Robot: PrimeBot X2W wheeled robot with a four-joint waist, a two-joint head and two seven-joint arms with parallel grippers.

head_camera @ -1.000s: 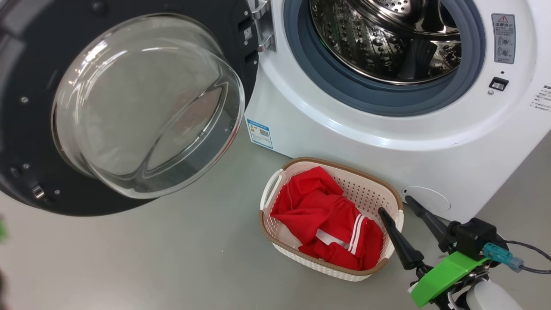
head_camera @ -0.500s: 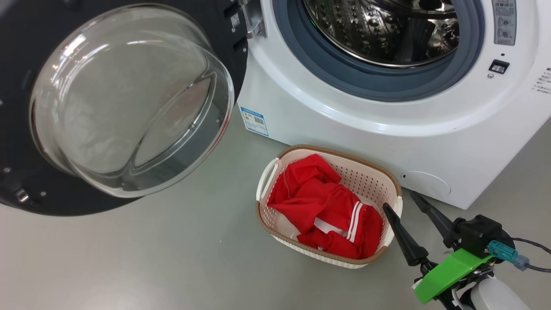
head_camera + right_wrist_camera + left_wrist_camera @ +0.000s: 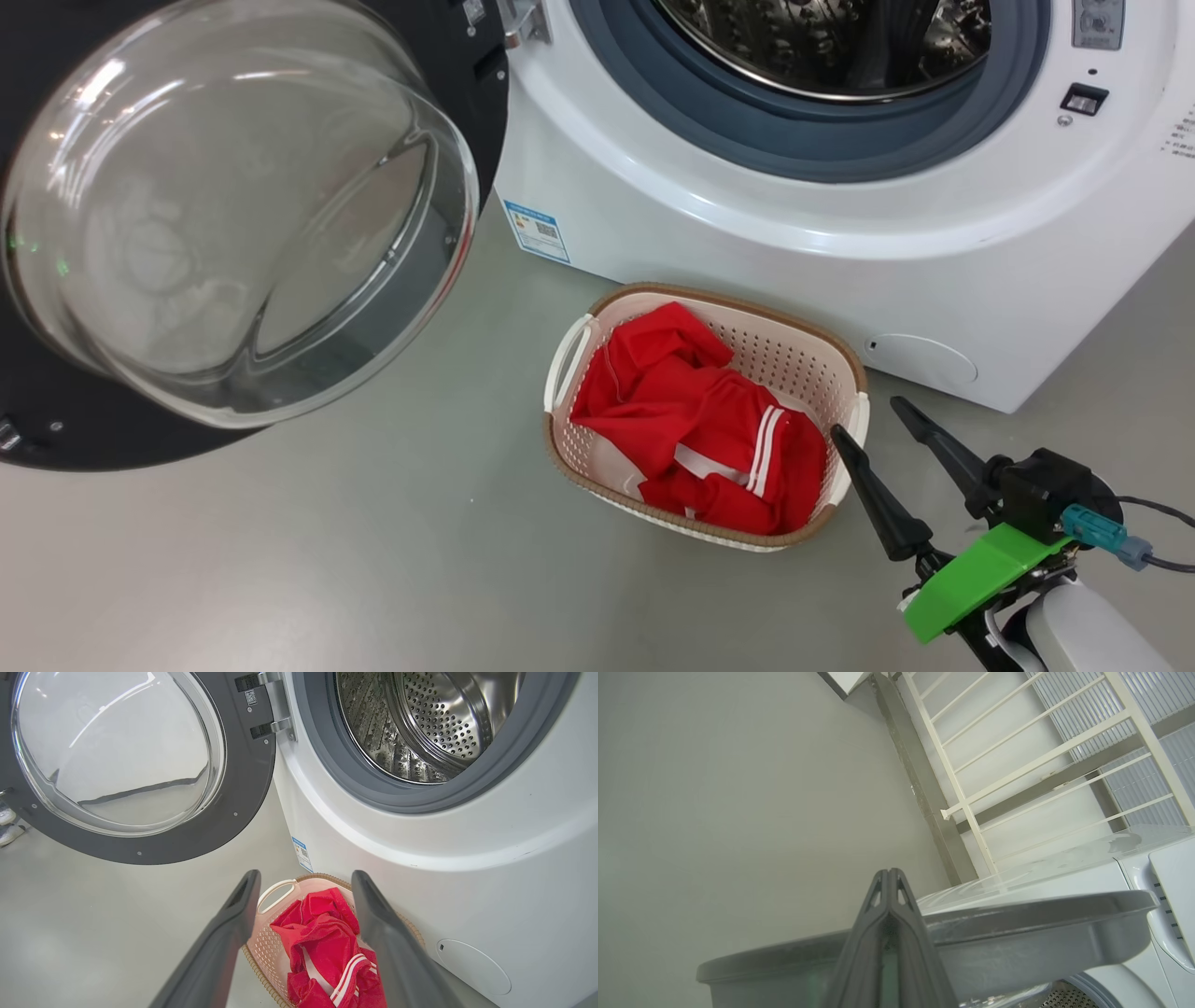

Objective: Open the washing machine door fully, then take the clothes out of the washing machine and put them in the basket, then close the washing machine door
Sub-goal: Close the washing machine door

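While basket (image 3: 786, 360) lies lengthwise along washer (image 3: 747, 229), left tool (image 3: 888, 874) is closed, right tool (image 3: 866, 416) spread.

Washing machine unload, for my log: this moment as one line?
round black-rimmed glass washing machine door open | red fabric clothes in cream perforated plastic basket | left gripper shut | right gripper open, empty

surface: grey floor (image 3: 327, 560) | on it: washing machine (image 3: 747, 243); basket (image 3: 784, 359) just beside its front
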